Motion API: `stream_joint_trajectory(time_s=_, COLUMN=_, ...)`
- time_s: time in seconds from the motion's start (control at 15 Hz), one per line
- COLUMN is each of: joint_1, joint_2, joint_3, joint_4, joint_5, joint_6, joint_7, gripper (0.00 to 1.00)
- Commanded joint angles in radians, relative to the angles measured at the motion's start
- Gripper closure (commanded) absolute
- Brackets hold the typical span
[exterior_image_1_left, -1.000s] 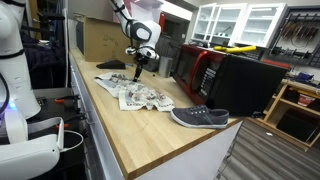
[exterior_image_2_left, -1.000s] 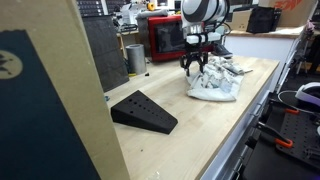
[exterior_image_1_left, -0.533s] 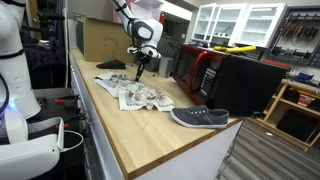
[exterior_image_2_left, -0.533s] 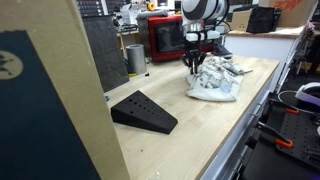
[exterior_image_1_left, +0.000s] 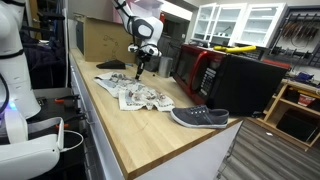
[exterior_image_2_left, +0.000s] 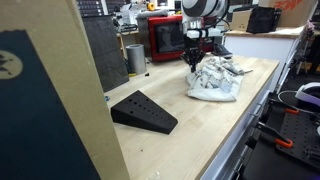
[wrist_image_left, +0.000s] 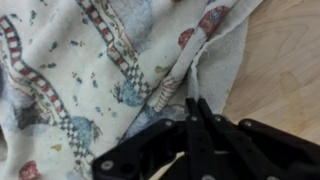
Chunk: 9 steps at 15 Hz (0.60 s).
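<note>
Wrist turned straight down, the arm (exterior_image_1_left: 128, 18) bends over the far part of the wooden table (exterior_image_1_left: 150, 145). The gripper (exterior_image_1_left: 138, 70) hangs vertically, its tips down at the rear edge of the patterned cloth (exterior_image_1_left: 140, 97). In the wrist view the two black fingers (wrist_image_left: 190, 125) are almost closed, with a slight gap between them. They meet on a raised ridge of the fabric, which they appear to be pinching, though the blur leaves this a little unsure. The cloth lies crumpled and spread on the tabletop, between a cardboard box (exterior_image_1_left: 100, 40) behind it and a grey shoe (exterior_image_1_left: 200, 118) nearer the front. A red microwave (exterior_image_1_left: 195, 68) stands beside it.
</note>
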<state>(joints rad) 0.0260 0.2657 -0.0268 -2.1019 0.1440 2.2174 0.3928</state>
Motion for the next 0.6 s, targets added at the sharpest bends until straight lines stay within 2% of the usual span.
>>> stream_joint_trajectory(time_s=0.0, joint_1=0.005, joint_2=-0.046, joint_3=0.022, joint_4=-0.014, joint_5=0.05, joint_6=-0.035, joint_7=-0.01, gripper=0.99)
stream_joint_trajectory(time_s=0.53, joint_1=0.056, joint_2=-0.104, joint_3=0.092, joint_4=-0.018, joint_5=0.204, joint_6=-0.02, joint_7=0.045, gripper=0.99)
